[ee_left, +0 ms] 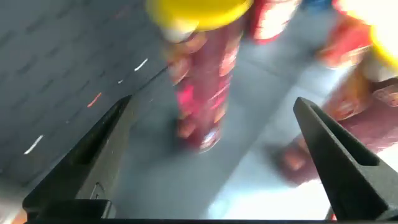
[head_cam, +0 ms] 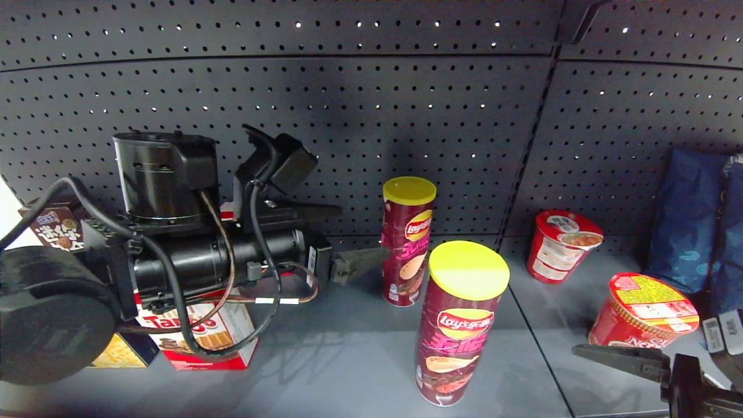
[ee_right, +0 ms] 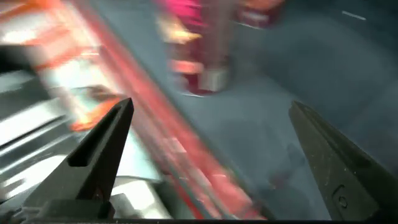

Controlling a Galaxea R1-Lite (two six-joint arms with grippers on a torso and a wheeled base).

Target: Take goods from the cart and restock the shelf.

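Left arm lay level across the shelf [head_cam: 348, 360] from the left, above a red biscuit box [head_cam: 215, 345]. Its tool [ee_left: 212, 104] pointed at the rear chip can [head_cam: 408, 241]. The fingers [ee_left: 93, 155] were spread wide and held nothing, and one tip lay just beside that can. The front chip can [head_cam: 461, 322] stood upright nearer the shelf edge, apart from the rear one. Right tool [ee_right: 211, 106] sat low at the shelf's right front, near the front noodle cup [head_cam: 644, 310], its fingers wide and empty. A second noodle cup [head_cam: 562, 247] stood behind, beside blue bags [head_cam: 691, 215].
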